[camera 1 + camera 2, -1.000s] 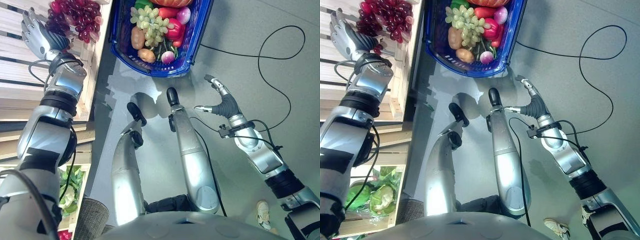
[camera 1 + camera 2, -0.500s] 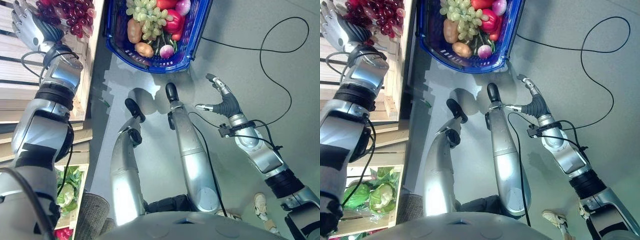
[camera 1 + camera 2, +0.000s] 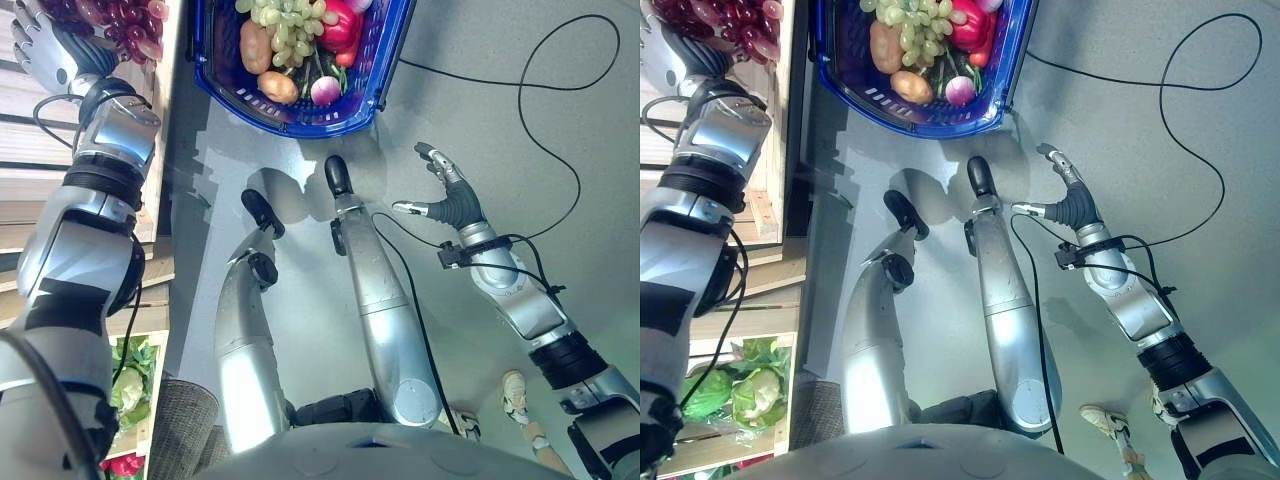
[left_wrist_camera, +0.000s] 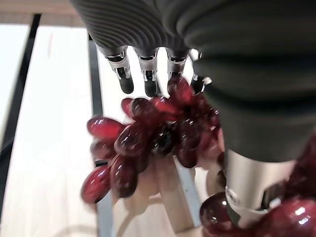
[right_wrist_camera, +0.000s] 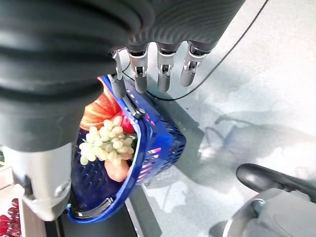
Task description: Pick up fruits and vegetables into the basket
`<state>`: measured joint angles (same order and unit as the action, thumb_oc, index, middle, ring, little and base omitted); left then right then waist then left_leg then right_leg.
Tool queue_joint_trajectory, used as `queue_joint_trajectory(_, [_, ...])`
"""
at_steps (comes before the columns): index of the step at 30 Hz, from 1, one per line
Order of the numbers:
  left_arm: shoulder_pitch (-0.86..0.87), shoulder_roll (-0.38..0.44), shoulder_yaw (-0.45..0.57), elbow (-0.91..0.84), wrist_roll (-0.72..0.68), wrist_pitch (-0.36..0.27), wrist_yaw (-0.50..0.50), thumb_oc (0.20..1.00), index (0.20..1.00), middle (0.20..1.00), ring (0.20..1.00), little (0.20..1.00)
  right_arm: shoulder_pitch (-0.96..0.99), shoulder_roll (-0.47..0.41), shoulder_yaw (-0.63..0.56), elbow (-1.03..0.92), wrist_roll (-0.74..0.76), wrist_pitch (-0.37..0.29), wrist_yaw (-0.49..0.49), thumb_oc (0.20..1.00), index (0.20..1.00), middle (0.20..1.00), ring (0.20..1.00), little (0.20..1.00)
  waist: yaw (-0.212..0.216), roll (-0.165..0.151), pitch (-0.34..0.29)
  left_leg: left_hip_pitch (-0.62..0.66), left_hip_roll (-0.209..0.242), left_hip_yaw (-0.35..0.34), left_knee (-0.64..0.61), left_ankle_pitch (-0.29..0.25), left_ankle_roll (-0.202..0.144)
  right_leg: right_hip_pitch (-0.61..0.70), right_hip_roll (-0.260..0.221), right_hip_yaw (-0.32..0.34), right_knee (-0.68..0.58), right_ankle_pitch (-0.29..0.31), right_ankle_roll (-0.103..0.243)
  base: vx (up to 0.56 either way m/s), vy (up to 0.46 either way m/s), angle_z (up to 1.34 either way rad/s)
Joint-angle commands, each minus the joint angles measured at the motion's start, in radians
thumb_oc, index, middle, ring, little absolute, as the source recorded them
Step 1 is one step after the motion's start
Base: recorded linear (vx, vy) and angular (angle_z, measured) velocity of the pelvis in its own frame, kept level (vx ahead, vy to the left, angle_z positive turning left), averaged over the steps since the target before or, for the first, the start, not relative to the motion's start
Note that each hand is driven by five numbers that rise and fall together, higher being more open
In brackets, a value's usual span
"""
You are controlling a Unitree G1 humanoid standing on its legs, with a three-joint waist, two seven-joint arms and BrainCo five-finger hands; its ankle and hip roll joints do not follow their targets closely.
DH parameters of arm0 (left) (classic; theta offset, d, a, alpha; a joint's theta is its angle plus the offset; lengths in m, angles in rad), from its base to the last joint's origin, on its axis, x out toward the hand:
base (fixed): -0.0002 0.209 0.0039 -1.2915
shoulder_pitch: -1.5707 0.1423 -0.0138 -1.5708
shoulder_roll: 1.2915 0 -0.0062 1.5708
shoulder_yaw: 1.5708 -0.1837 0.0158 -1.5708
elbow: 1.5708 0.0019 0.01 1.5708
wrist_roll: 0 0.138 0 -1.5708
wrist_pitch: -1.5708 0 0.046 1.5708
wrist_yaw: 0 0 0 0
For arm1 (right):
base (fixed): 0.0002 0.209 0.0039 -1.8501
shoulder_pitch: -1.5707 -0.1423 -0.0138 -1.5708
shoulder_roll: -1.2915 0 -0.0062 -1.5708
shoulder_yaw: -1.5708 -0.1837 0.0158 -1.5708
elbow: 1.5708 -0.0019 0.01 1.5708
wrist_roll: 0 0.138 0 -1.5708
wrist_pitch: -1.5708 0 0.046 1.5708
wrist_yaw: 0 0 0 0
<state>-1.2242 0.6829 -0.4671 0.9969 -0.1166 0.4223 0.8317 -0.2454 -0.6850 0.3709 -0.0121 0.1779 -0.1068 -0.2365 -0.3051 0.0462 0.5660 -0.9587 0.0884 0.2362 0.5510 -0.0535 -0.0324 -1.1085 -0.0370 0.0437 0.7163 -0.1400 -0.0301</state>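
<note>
The blue basket (image 3: 385, 60), filled with green grapes (image 3: 283, 22), potatoes (image 3: 252, 45) and a red pepper (image 3: 340, 25), is shown on the grey floor (image 3: 500, 120), the right hand (image 3: 447, 196) spread open and empty beside it, the left hand (image 4: 148, 79) extended with straight fingers above the red grapes (image 4: 148, 140) on the wooden shelf (image 3: 40, 150).

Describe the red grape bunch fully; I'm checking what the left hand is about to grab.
The red grapes are a loose cluster of glossy, dark red oval berries lying on a pale wooden slatted shelf. The left hand is over the bunch, fingers straight, their dark tips at its far edge and the thumb beside it, not closed round it.
</note>
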Motion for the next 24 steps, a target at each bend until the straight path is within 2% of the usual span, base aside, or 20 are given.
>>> queue_joint_trajectory(1, [0.028,0.039,0.006,0.073,-0.065,0.013,-0.012,0.476,0.476,0.476,0.476,0.476,-0.001,0.032,0.007,-0.012,0.029,-0.019,0.010,1.000,1.000,1.000,1.000,1.000,0.008,-0.049,-0.046,0.003,-0.051,0.003,0.033,-0.100,0.023,0.006,0.062,-0.056,0.035,-0.054,0.038,0.00,0.000,0.00])
queue_joint_trajectory(2, [0.029,0.040,0.009,0.078,-0.074,0.012,-0.018,0.200,0.200,0.200,0.200,0.200,-0.001,0.032,0.005,-0.012,0.029,-0.017,0.013,1.000,1.000,1.000,1.000,1.000,0.008,-0.049,-0.046,0.002,-0.051,0.003,0.034,-0.101,0.023,0.004,0.062,-0.055,0.036,-0.054,0.038,0.00,0.000,0.00])
queue_joint_trajectory(14, [0.087,0.048,0.033,0.115,-0.127,-0.045,-0.091,0.200,0.200,0.200,0.200,0.200,-0.005,0.016,-0.012,-0.035,0.020,0.008,0.034,1.000,1.000,1.000,1.000,1.000,0.007,-0.046,-0.046,0.019,-0.049,0.010,0.028,-0.099,0.020,0.016,0.062,-0.049,0.028,-0.053,0.038,-0.01,0.043,-0.01])
queue_joint_trajectory(24, [0.177,0.067,0.106,0.003,-0.150,-0.169,-0.148,0.200,0.200,0.200,0.200,0.200,0.047,0.005,-0.050,-0.070,-0.028,0.016,0.067,1.000,1.000,1.000,1.000,1.000,0.016,-0.032,-0.046,0.108,-0.052,0.023,0.003,-0.101,0.023,0.097,0.057,-0.051,0.009,-0.064,0.037,-0.02,0.056,-0.01])
